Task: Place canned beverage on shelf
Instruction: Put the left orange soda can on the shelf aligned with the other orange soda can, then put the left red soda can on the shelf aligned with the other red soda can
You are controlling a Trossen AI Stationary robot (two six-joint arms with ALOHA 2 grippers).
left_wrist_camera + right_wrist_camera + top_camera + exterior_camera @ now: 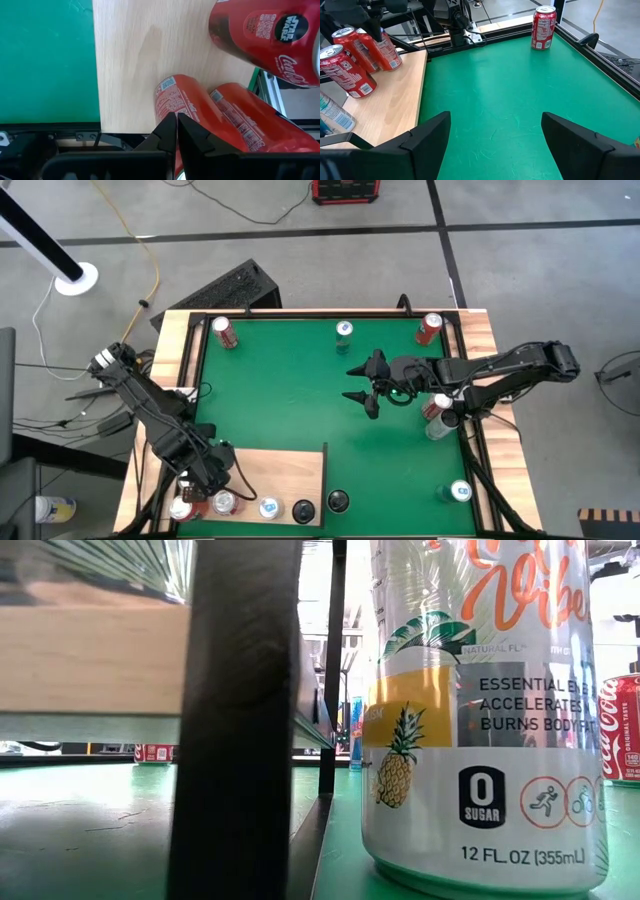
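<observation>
The pale wooden shelf point(285, 470) stands at the mat's near left, raised on dark legs point(235, 720). On its near edge stand two red cans point(224, 502) point(183, 508), a blue-white can point(268, 507) and a black can point(303, 508). My left gripper point(212, 480) is shut above the shelf's left end, its fingertips point(176, 120) over a red can point(182, 97). My right gripper point(362, 385) is open and empty above the middle of the green mat point(520, 80), with bare mat between its fingers point(495, 120). My left gripper's shut fingertips point(170, 125) stand in front of the upper part of a red can point(172, 92) on the shelf, coming from above. I cannot tell whether they touch it. The can stands on the shelf board.
Loose cans stand on the mat: red at far left point(222, 332), blue-green at far middle point(344, 332), red at far right point(430, 328), red and silver beside the right arm point(438, 418), blue at near right point(458, 492), black beside the shelf point(338, 501). A pineapple-print can point(470, 710) fills the low view.
</observation>
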